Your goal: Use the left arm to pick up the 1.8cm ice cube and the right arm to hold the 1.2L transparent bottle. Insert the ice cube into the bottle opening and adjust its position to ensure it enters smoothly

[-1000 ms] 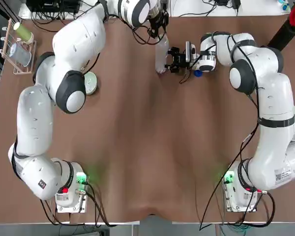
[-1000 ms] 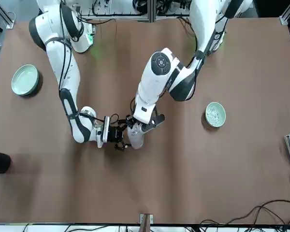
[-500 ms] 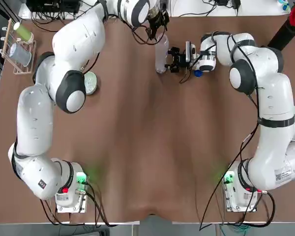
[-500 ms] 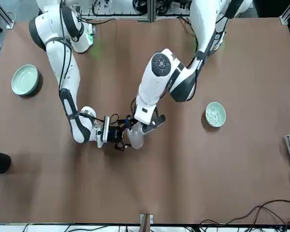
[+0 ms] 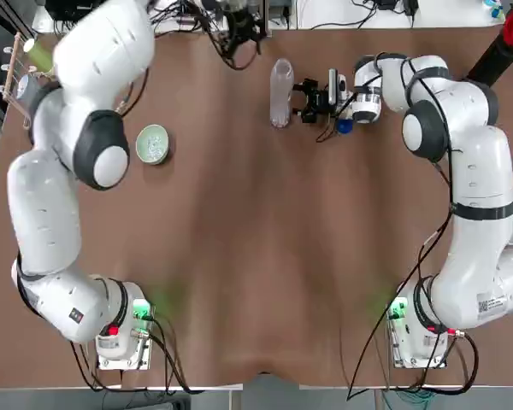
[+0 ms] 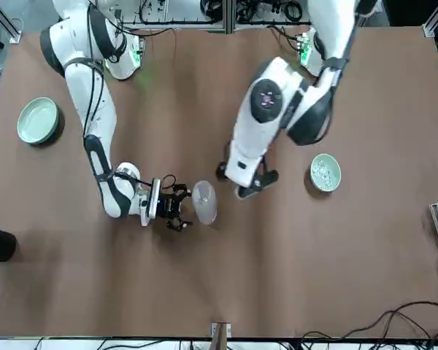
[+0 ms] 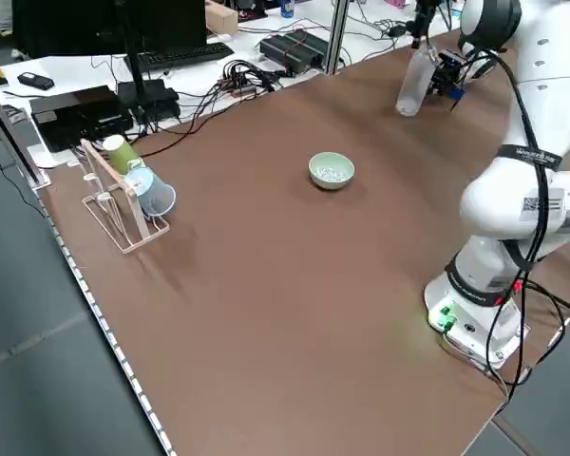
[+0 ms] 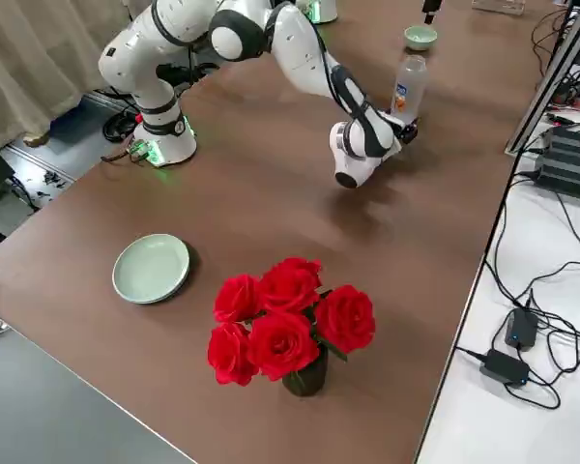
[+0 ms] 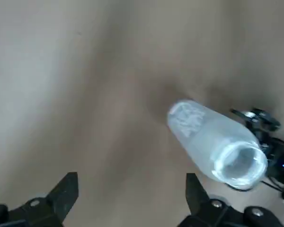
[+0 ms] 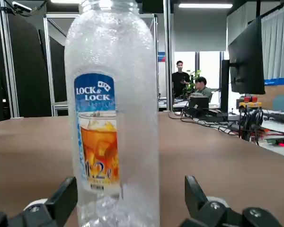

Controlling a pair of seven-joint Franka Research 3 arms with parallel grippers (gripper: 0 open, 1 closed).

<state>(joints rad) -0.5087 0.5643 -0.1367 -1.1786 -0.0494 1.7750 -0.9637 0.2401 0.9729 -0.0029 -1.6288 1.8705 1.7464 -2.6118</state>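
Note:
The clear bottle point(image 5: 280, 92) stands upright on the table by itself, its label facing the right wrist camera point(image 10: 97, 142). My right gripper point(image 5: 303, 99) sits low beside its base, open, with the fingers point(image 10: 61, 198) wide on either side and not pressing it. My left gripper point(image 9: 131, 194) hangs open and empty, high above and off to the side of the bottle opening point(image 9: 240, 163); in the front view the left gripper point(image 6: 244, 188) is right of the bottle point(image 6: 204, 202). Several ice cubes lie in the pale green bowl point(image 5: 153, 143). Whether an ice cube lies inside the bottle does not show.
A small blue part sits on the right wrist. An empty green plate point(image 6: 38, 120) and a vase of red roses point(image 8: 290, 324) stand on the robot's right. A wooden rack with cups point(image 5: 30, 81) is at the far left corner.
My left gripper has opened and risen off the bottle mouth, swinging toward the far left. The right gripper has drawn back a little from the bottle.

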